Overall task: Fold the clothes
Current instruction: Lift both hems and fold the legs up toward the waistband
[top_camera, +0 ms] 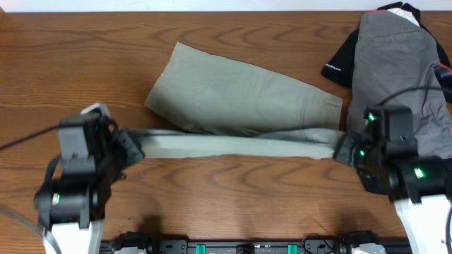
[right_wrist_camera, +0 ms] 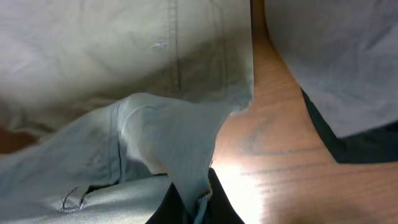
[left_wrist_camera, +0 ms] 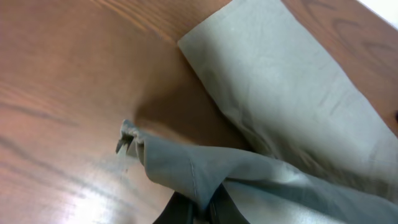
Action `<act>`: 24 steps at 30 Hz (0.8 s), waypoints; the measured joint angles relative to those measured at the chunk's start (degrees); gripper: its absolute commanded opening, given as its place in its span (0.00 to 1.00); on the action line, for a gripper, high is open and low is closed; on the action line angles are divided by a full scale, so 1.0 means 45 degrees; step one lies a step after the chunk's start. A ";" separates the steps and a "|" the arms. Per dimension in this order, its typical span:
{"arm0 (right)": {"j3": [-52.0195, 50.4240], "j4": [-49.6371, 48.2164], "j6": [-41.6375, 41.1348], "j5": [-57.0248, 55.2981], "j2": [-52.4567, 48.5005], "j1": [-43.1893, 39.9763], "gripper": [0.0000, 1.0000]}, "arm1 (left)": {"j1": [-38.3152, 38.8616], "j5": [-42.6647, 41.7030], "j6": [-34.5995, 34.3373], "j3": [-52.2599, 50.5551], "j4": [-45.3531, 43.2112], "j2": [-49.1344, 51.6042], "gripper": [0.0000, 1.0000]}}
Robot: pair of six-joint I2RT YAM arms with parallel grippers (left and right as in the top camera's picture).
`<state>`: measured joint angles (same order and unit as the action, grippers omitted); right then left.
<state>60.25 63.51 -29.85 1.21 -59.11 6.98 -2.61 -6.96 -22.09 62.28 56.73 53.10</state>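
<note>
The khaki-beige shorts (top_camera: 240, 99) lie across the middle of the wooden table, one leg flat at the back. Their near edge is lifted into a taut strip (top_camera: 233, 145) between my two grippers. My left gripper (top_camera: 134, 147) is shut on the left end of that strip; in the left wrist view the cloth (left_wrist_camera: 261, 74) pinches between the fingers (left_wrist_camera: 202, 214). My right gripper (top_camera: 344, 149) is shut on the waistband end; in the right wrist view the whitish lining (right_wrist_camera: 174, 143) runs into the fingers (right_wrist_camera: 198, 208).
A darker grey garment (top_camera: 395, 63) lies at the back right on top of a black garment (top_camera: 342, 60), close behind my right arm. It shows in the right wrist view (right_wrist_camera: 336, 56). Bare wood lies along the front and far left.
</note>
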 measured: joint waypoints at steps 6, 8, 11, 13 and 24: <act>0.0000 -0.1171 -0.0039 -0.0257 -0.2380 0.0000 0.01 | 0.0165 -0.0078 0.0204 0.0000 -0.1982 0.2856 0.06; 0.0000 -0.1540 -0.0049 -0.0374 -0.3162 0.0000 0.01 | 0.0262 -0.0073 0.0486 0.0000 -0.2798 0.3730 0.06; 0.0000 -0.2118 -0.0073 -0.0500 -0.4250 0.0000 0.01 | 0.0364 -0.0078 0.0787 0.0000 -0.3944 0.4843 0.06; 0.0000 -0.2618 -0.0078 -0.0520 -0.4915 0.0000 0.01 | 0.0393 -0.0087 0.0918 0.0000 -0.4794 0.5518 0.06; 0.0000 -0.5124 -0.0083 -0.1025 -0.6455 -0.0034 0.01 | 0.0729 0.0121 0.1015 0.0000 -0.7718 0.7587 0.06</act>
<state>60.25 40.45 -30.22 -3.40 -88.16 6.83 0.67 -6.42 -17.52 62.28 22.00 87.24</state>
